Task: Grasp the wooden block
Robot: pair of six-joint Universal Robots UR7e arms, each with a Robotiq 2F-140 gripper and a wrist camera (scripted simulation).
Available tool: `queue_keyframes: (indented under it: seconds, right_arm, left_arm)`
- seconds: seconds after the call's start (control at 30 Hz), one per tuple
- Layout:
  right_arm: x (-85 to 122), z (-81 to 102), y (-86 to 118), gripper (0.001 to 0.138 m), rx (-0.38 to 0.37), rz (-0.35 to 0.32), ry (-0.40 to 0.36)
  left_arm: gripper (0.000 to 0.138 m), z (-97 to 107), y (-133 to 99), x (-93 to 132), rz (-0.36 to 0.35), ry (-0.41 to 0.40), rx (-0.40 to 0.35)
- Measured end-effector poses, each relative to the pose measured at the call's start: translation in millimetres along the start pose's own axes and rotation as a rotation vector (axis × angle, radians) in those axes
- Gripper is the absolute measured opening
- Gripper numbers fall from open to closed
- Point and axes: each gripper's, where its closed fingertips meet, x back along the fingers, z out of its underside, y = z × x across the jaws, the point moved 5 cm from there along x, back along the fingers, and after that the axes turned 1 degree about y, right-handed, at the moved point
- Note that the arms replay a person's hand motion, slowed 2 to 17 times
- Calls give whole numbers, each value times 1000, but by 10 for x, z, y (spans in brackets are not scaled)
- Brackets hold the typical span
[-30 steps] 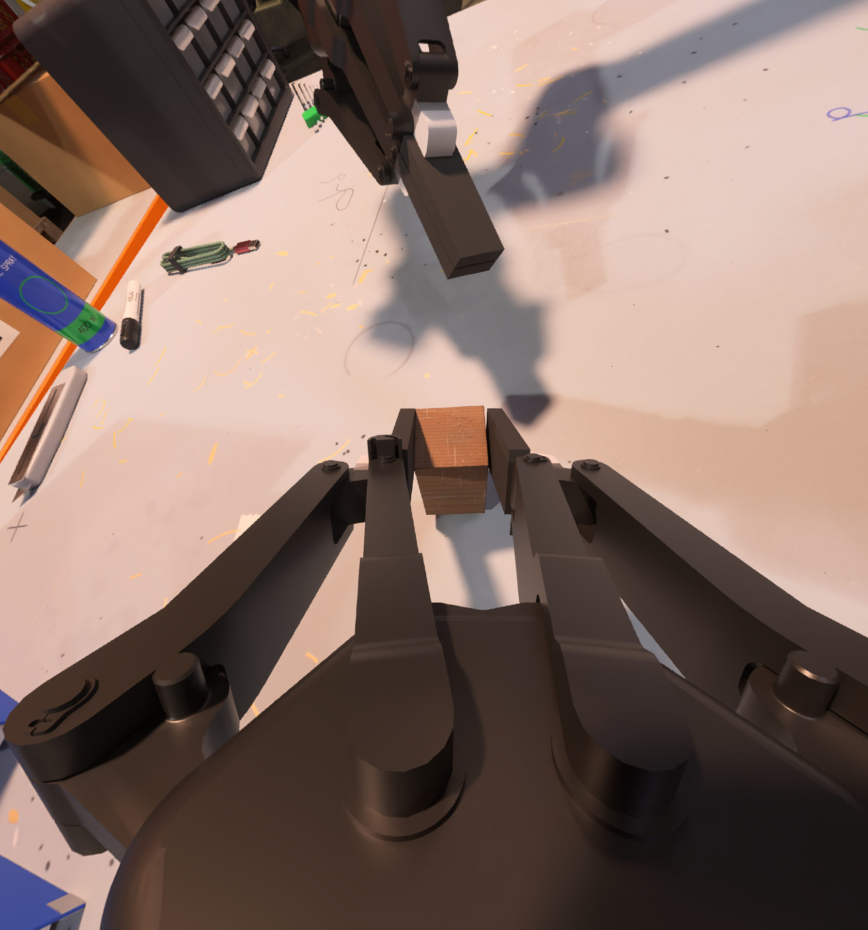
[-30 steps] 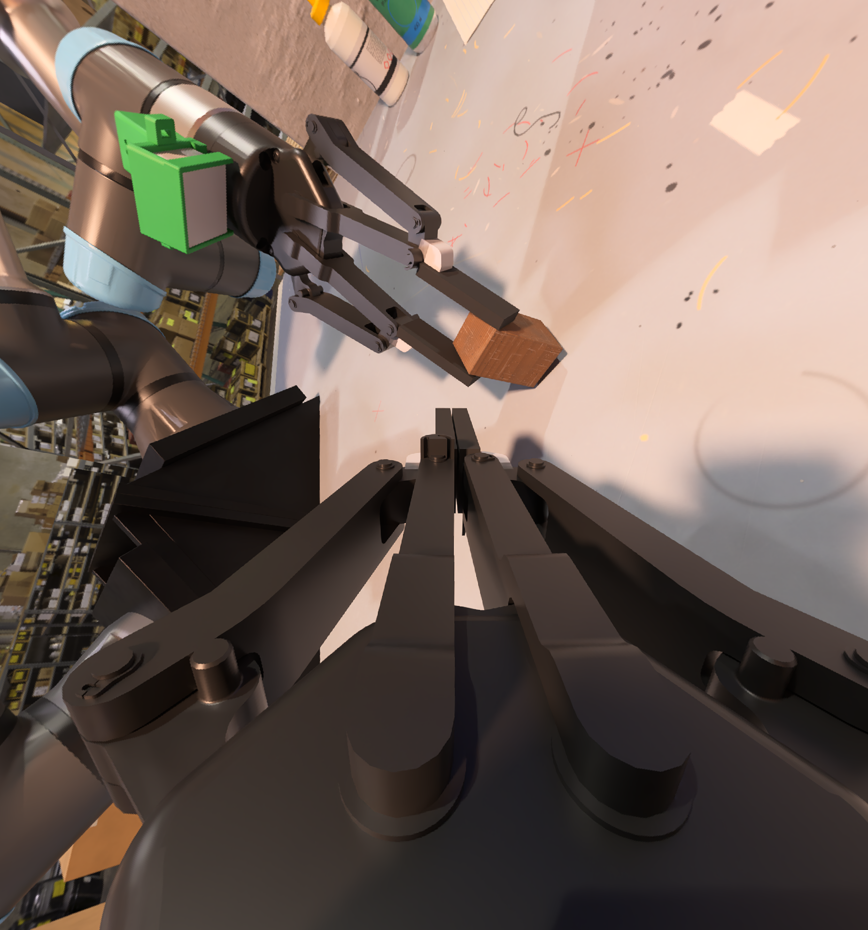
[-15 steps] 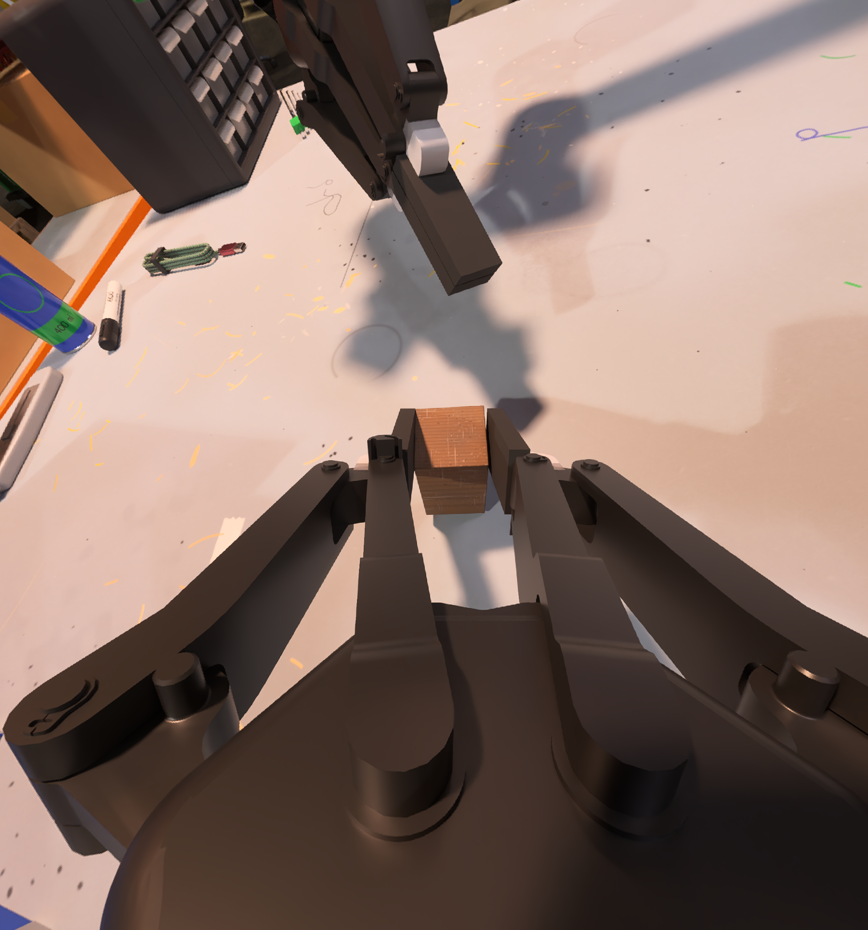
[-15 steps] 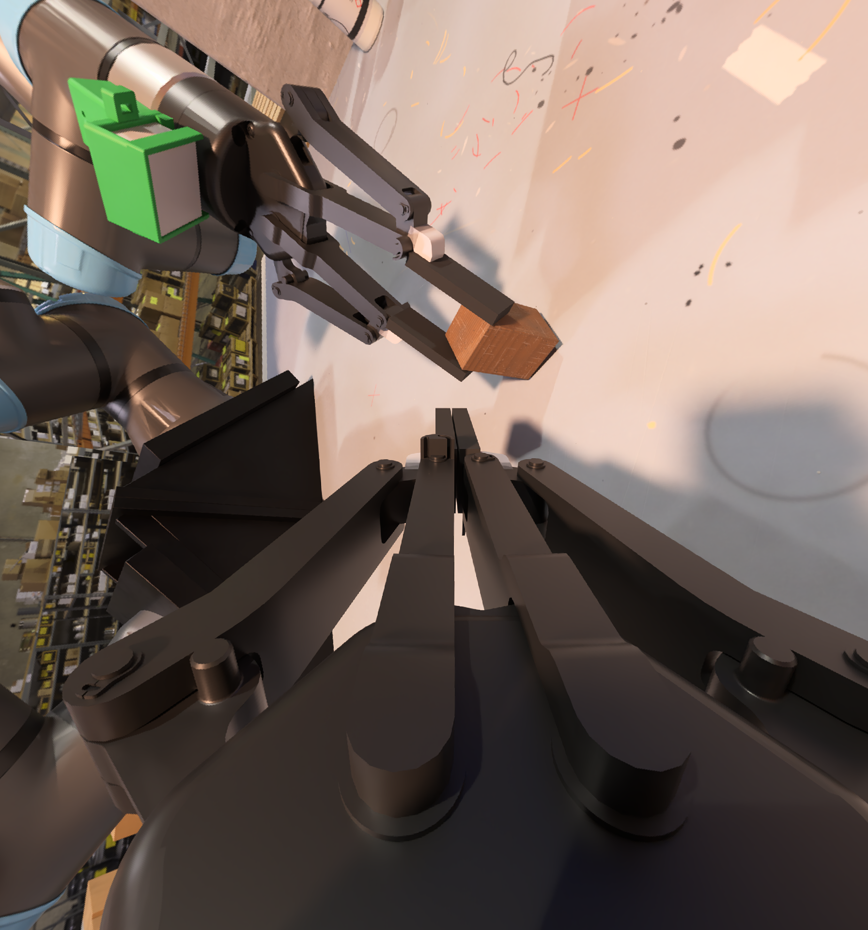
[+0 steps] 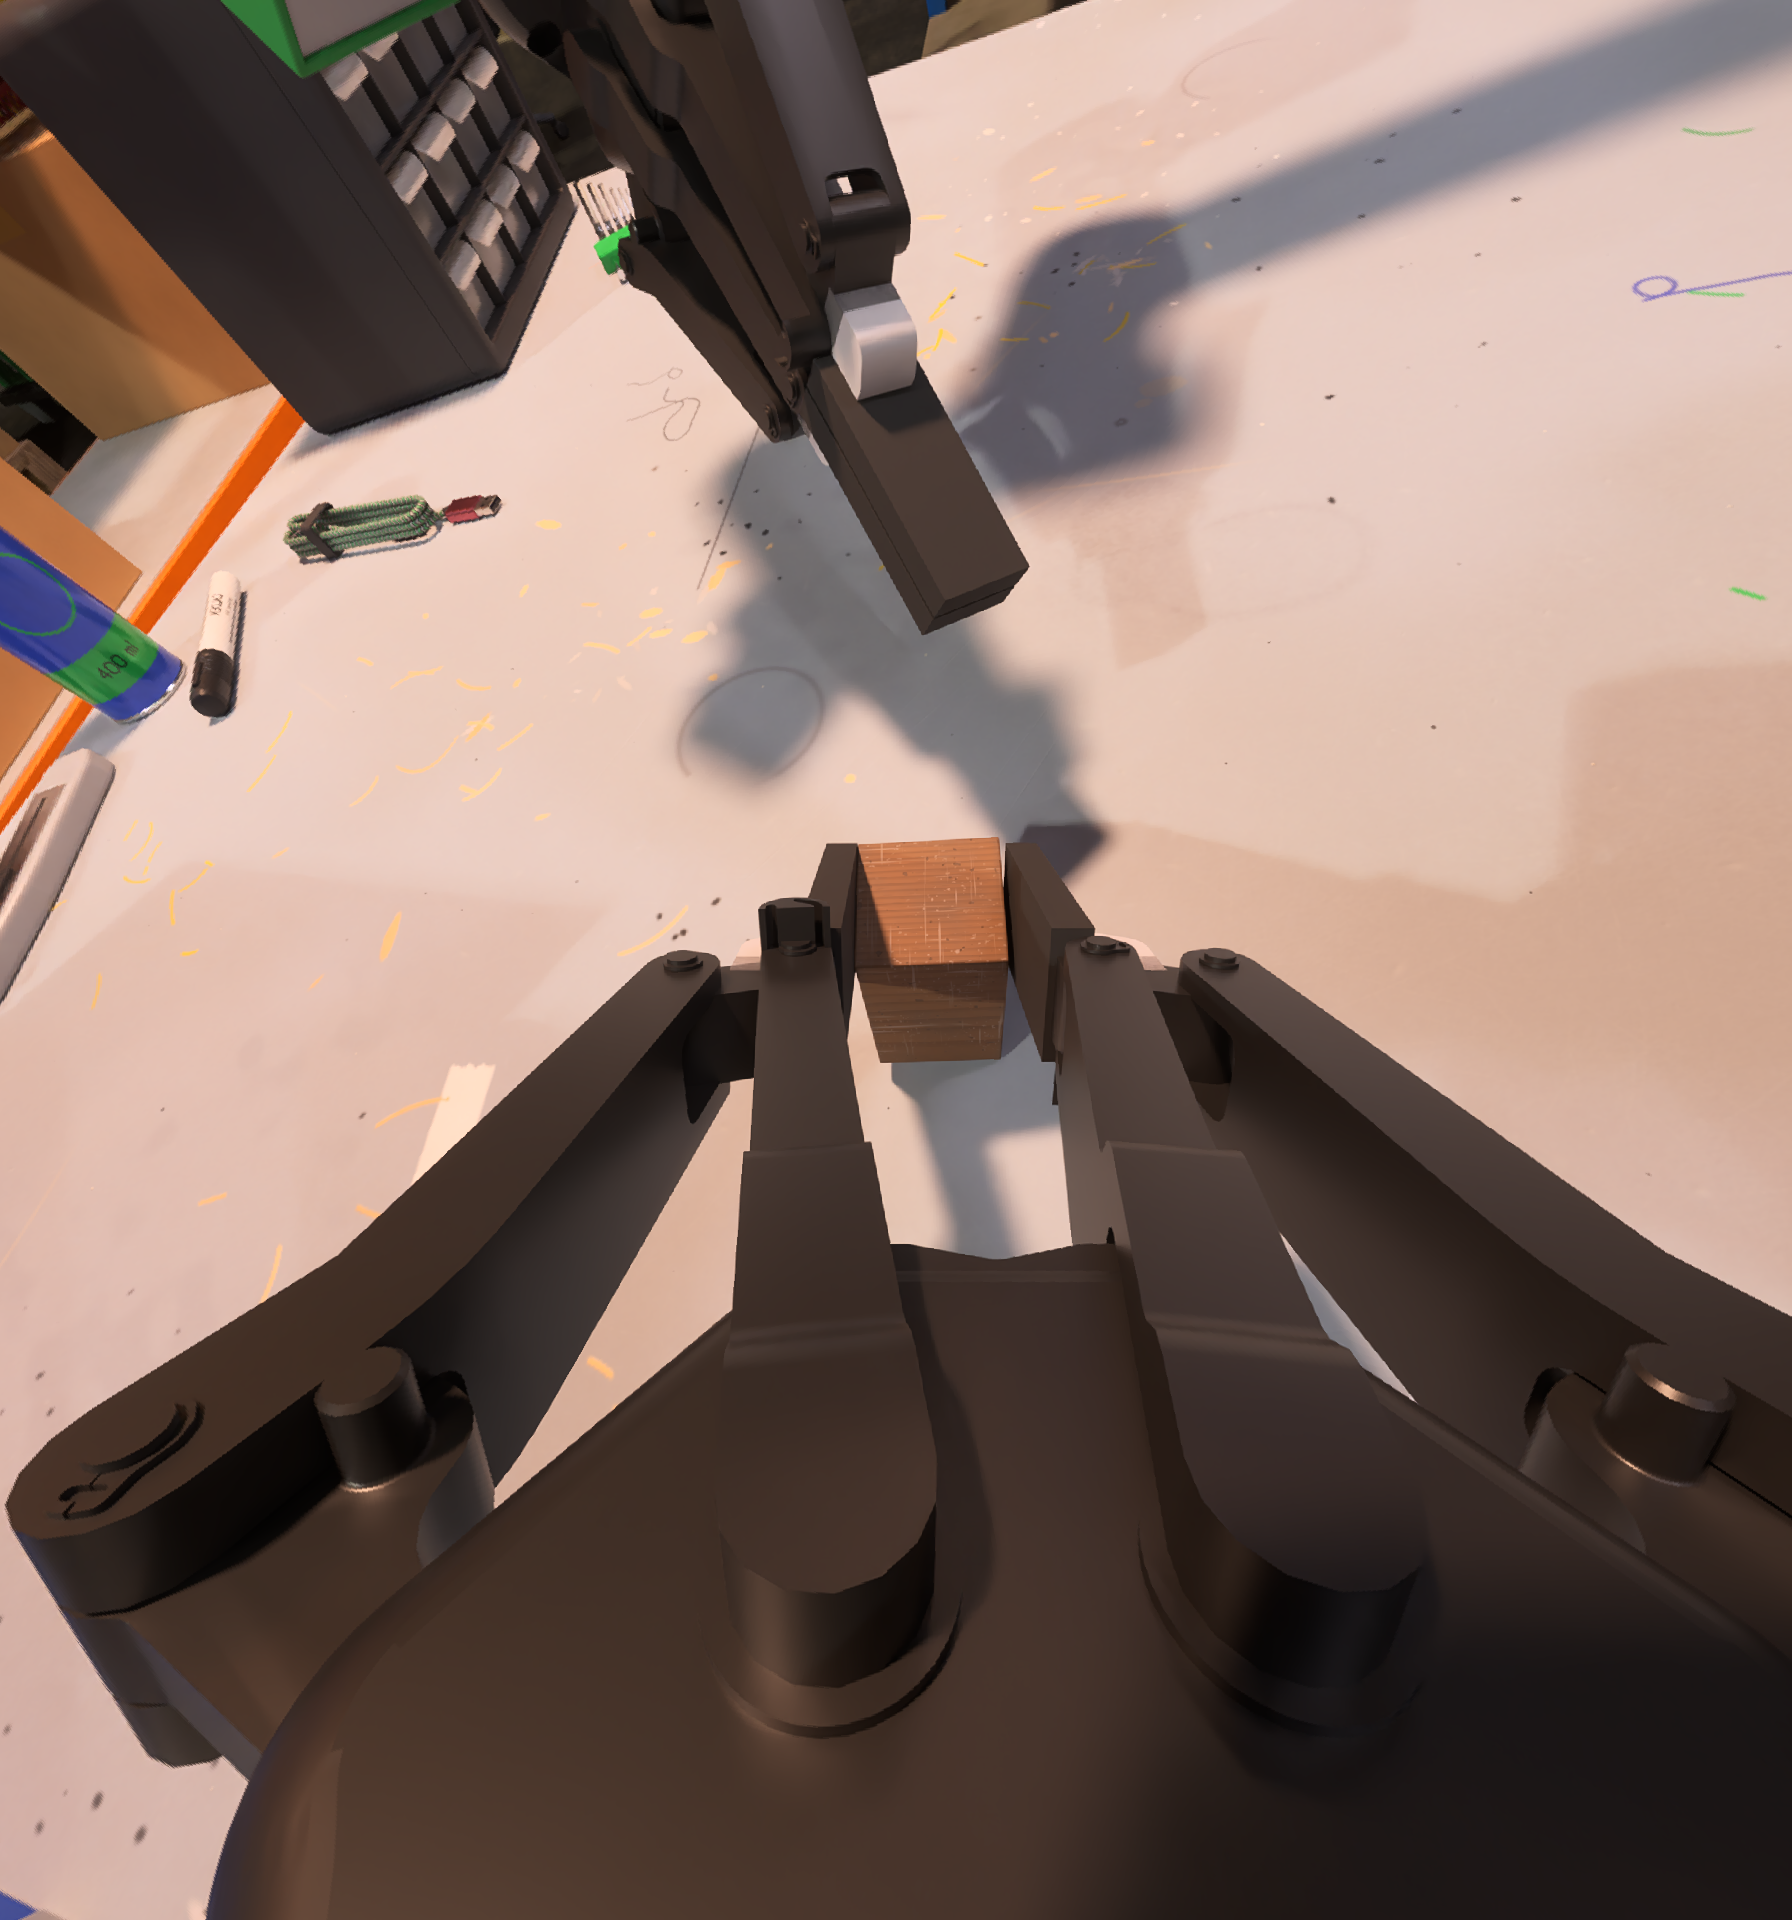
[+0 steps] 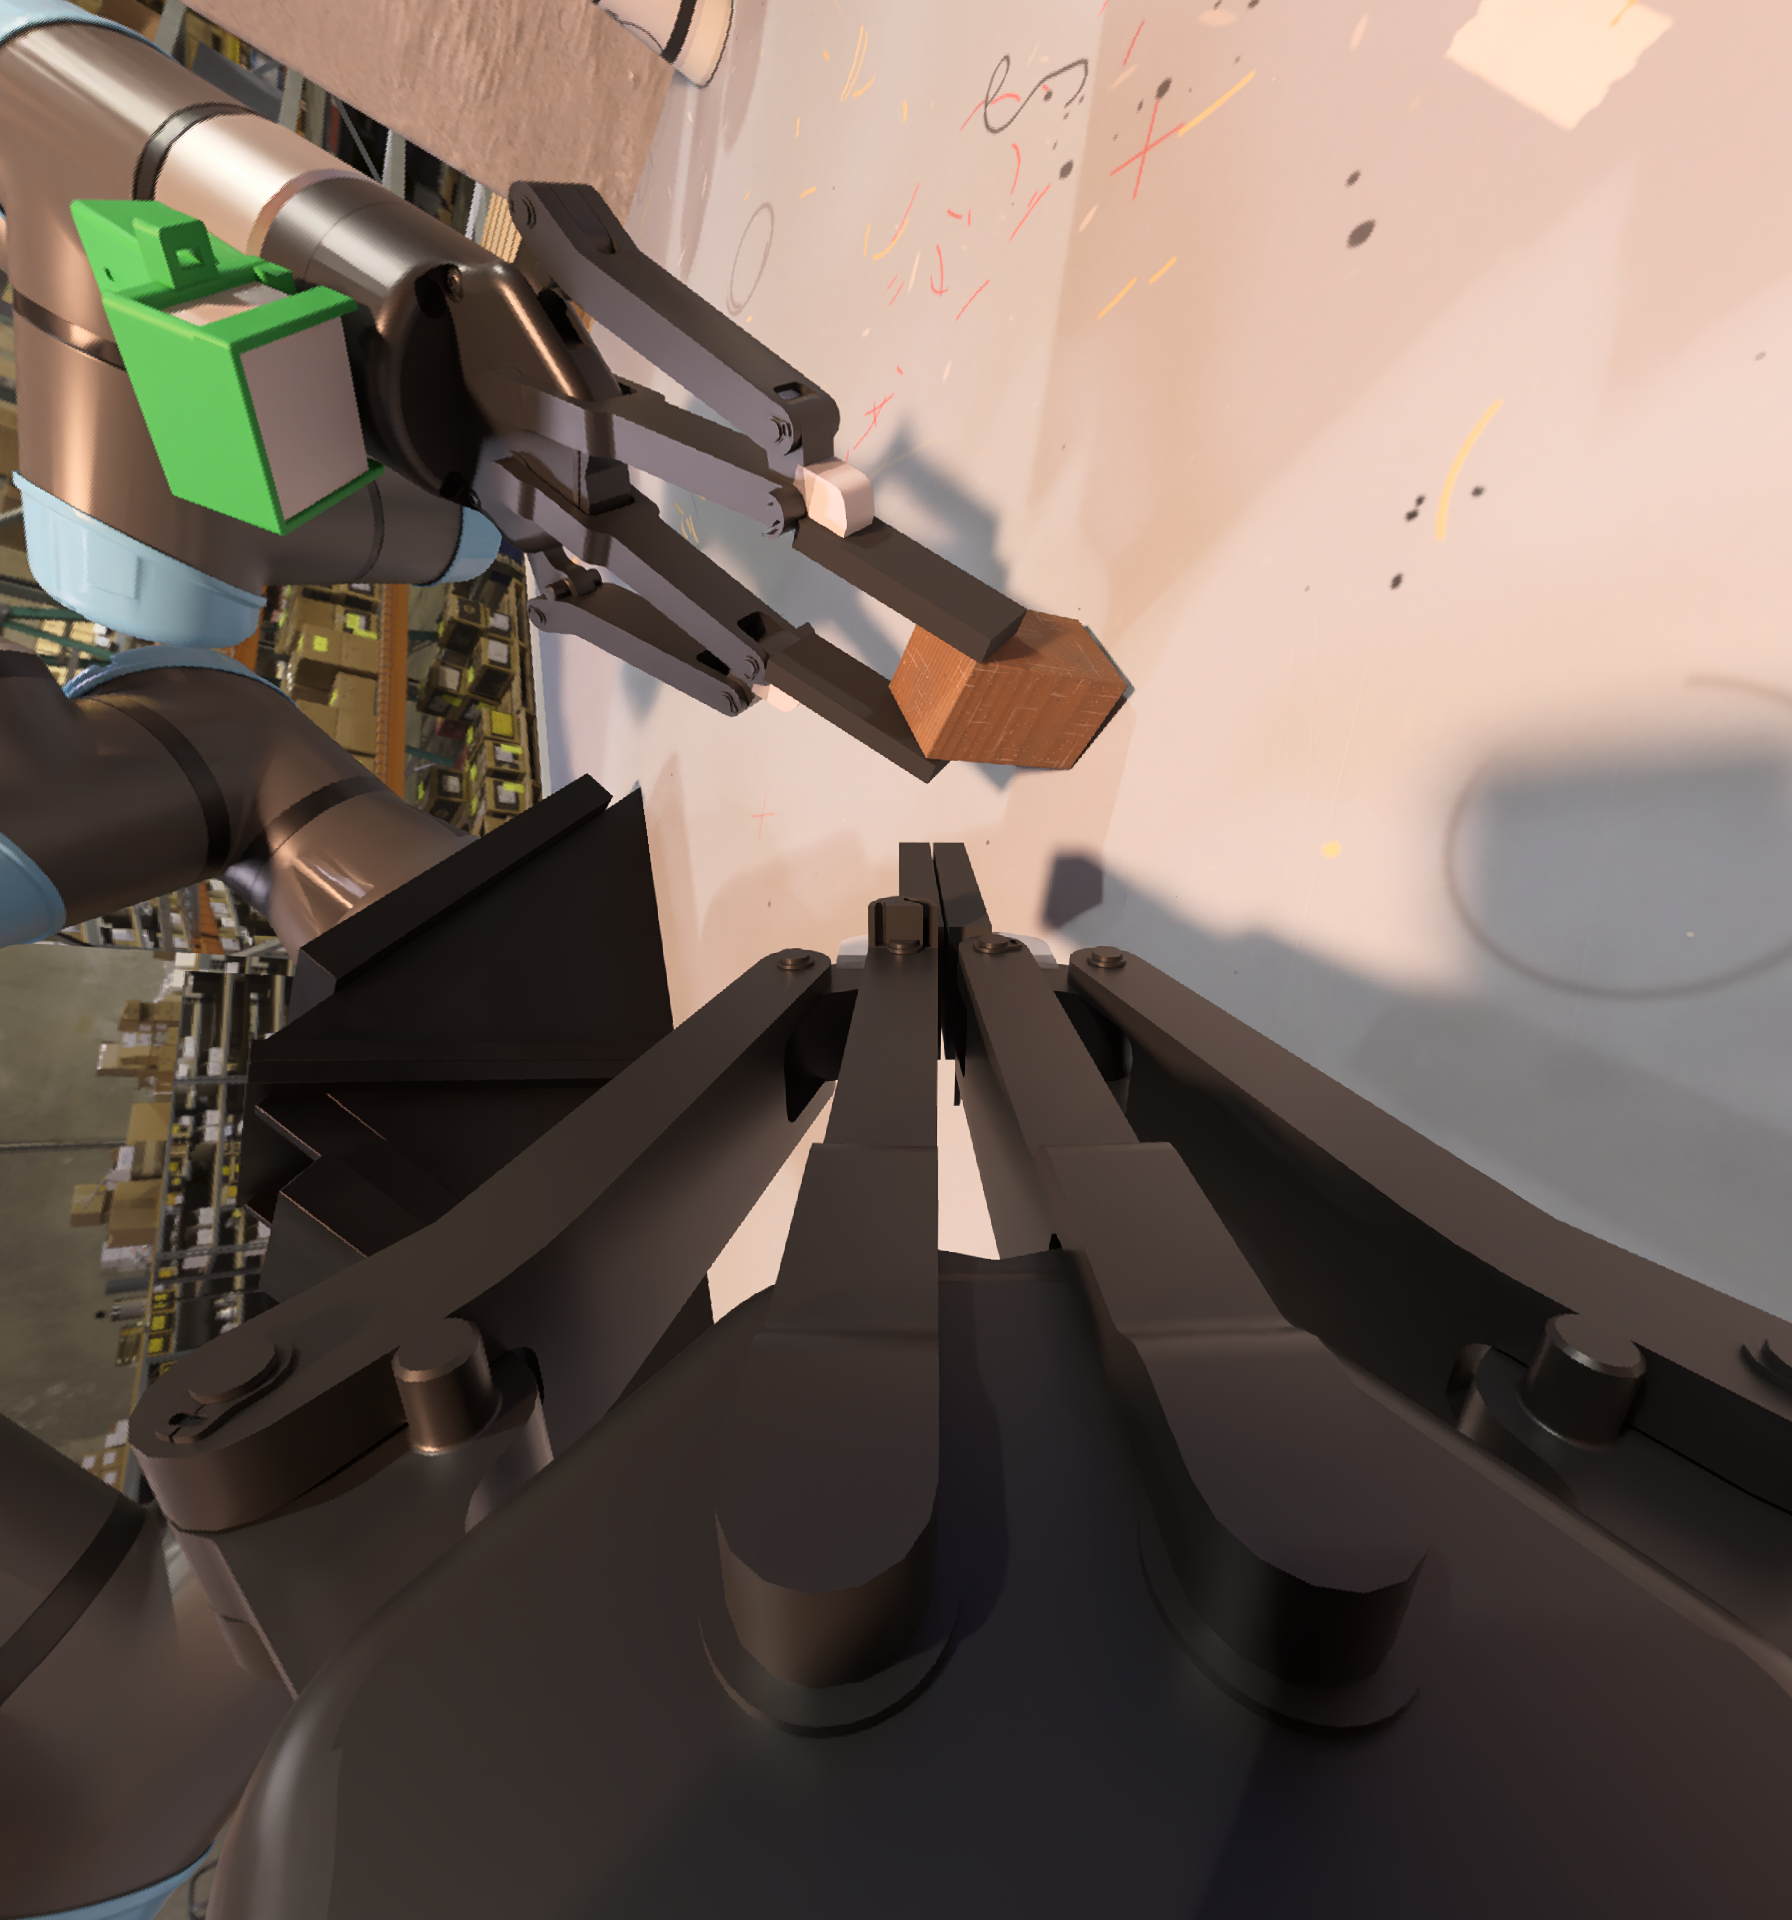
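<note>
Wooden block point(image 5: 931, 940) sits pinched in your left pincer point(image 5: 931, 914), one dark finger pad flat against each of its side faces. From the right wrist view you can see the same block point(image 6: 1006, 691) held clear of the table point(image 6: 1494, 312), with its shadow lying apart from it on the pale surface below. The block rides near the tips of the fingers point(image 6: 907, 582), its far end sticking out past them.

Your right pincer point(image 6: 931, 868) has its two fingers pressed together with nothing between them. In the left wrist view that right pincer point(image 5: 959, 592) hangs beyond the block, tips pointing down toward the table point(image 5: 1494, 727) and well apart from the block.

Look to the left side of the left wrist view and you find a dark drawer cabinet point(image 5: 279, 197) standing at the far edge, a coiled green cable point(image 5: 372, 525) lying on the table in front of it, a black-capped white marker point(image 5: 217, 644) beside a blue and green spray can point(image 5: 50, 623), and a grey utility knife point(image 5: 19, 894) nearer the camera. Yellow flecks and pen scribbles mark the tabletop.
</note>
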Motion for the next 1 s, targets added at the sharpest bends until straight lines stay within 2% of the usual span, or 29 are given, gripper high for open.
queue_keyframes:
  seconds: [1.0]
  right_arm:
    - [-37, -18, -36, 1, -55, -9, 11]
  left_arm:
    - [38, 2, -14, 6, -4, 3, 4]
